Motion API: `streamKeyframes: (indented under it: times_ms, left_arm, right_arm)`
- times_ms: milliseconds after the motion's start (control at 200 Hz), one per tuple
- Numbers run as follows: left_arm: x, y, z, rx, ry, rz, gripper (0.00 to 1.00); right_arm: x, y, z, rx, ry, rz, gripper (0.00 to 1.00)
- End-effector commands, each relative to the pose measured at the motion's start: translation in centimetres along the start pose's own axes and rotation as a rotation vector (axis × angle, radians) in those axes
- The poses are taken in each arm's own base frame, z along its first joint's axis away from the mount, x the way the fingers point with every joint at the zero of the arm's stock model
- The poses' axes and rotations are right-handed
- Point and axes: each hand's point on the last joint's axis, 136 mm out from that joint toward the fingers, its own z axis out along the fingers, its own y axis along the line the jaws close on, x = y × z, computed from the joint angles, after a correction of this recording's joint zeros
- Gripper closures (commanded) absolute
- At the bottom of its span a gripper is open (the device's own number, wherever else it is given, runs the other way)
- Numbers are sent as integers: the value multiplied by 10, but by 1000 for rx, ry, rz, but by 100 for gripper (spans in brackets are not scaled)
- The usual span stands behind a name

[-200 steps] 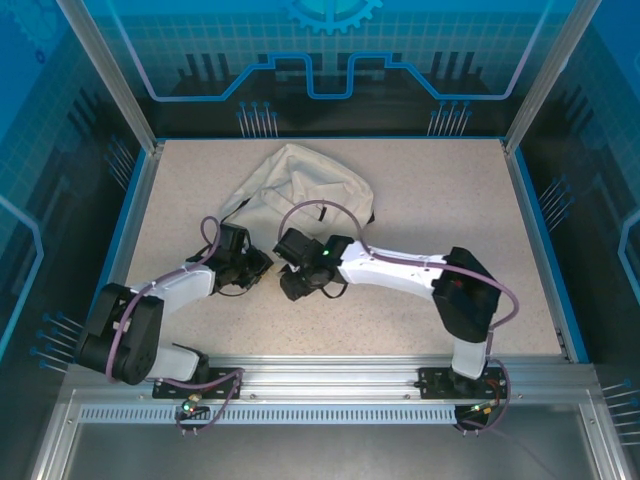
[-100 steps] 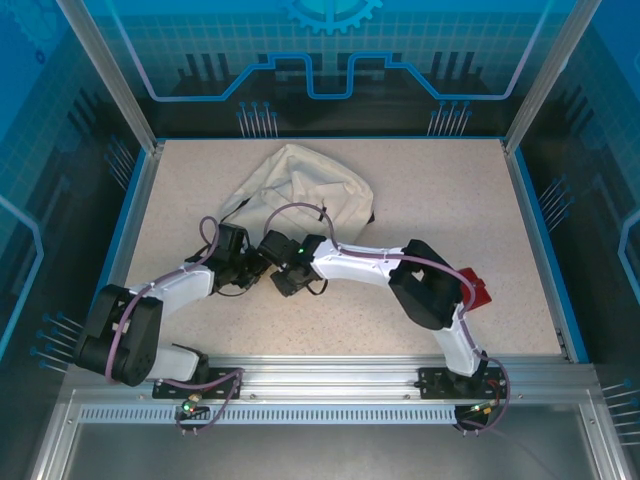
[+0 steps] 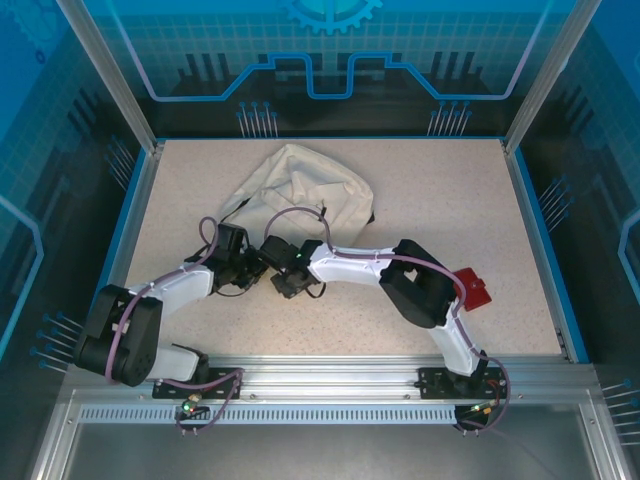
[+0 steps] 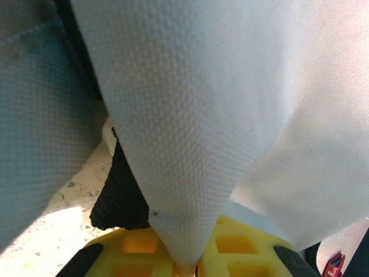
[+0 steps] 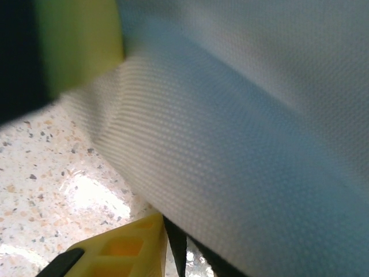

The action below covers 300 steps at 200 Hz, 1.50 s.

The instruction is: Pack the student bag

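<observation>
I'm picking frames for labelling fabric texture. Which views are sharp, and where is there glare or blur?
Top external: evenly lit, sharp, the student bag small but clear. Left wrist: its weave crisp in the middle, softer at the left; a washed-out bright patch on the table. Right wrist: weave soft, blurring toward the upper right; a glare spot on the table.

No readable text, label, brand or number anywhere — none on the cream student bag (image 3: 300, 185), none on the speckled bench (image 3: 440, 190). At 12 o'clock, the blue back panel (image 3: 330, 60) carries a wordless gear emblem (image 3: 330, 12).
</observation>
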Motion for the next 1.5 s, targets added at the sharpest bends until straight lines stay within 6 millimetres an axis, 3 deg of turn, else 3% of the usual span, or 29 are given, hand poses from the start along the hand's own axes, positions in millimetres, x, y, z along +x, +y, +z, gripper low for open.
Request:
streamKeyframes:
  times_ms: [0,65,225,335,485,595,880,1121,1226,1361,1496]
  left_arm:
    - [-3,9,-8,-14,-6,-2,85]
    - [-3,7,-11,2,0,-5,84]
    - [-4,7,-20,12,-6,-19,81]
    - [-3,9,-27,18,-8,-32,74]
    - [-2,9,-41,31,-33,-56,58]
    - [1,2,-45,88,-33,-88,49]
    - [0,-13,-33,175,1,-151,44]
    - [-16,-20,-18,197,-37,-182,57]
    - [-22,-17,-13,174,-58,-195,76]
    - [-26,-6,-11,111,-87,-188,100]
    - [-28,10,-11,39,-119,-175,100]
  right_arm:
    - [-9,-3,-15,-21,-61,28,77]
    - [-11,-1,-16,-31,-67,26,80]
    - [-7,-1,-16,-30,-46,38,100]
    - [-13,-1,-41,-63,-82,49,100]
    - [-21,6,-74,-172,-101,75,100]
    - [-23,11,-80,-252,-76,109,100]
    - [-31,17,-94,-354,-84,148,100]
    - [-26,13,-99,-342,-58,153,100]
    - [-23,6,-105,-300,-40,166,100]
    - [-9,-20,-107,-154,25,220,100]
    - [15,-62,-107,46,103,294,100]
